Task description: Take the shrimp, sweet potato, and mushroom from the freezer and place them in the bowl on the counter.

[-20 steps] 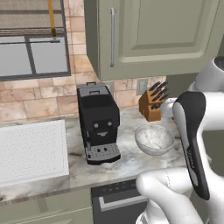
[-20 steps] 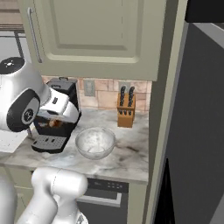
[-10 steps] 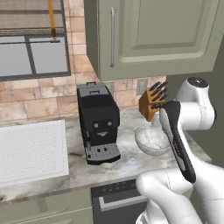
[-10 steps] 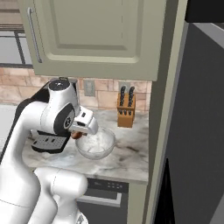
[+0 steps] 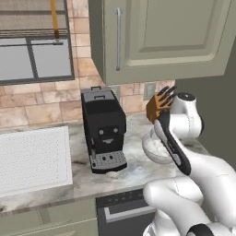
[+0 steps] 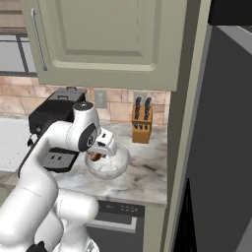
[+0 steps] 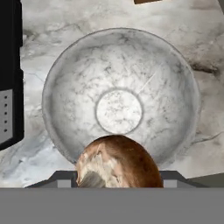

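My gripper (image 6: 98,156) hangs just above the near-left rim of the bowl (image 6: 112,168), shut on a round brown mushroom (image 7: 117,164) with pale patches. In the hand view the whitish-grey mottled bowl (image 7: 57,83) lies straight ahead of the mushroom, with nothing inside it. It stands on the marbled counter (image 6: 142,174), and it also peeks out behind my forearm in the left base view, bowl (image 5: 153,146). At the right stands the tall dark grey freezer (image 6: 226,147). The shrimp and the sweet potato are out of view.
A black coffee machine (image 5: 103,129) stands left of the bowl, close to my arm. A wooden knife block (image 6: 141,127) sits against the brick wall behind the bowl. Green wall cabinets (image 6: 108,44) hang overhead. A dark dishwasher front (image 5: 120,209) is below the counter.
The arm has swung right from in front of the coffee machine and lowered, bringing the hand and the mushroom to the bowl.
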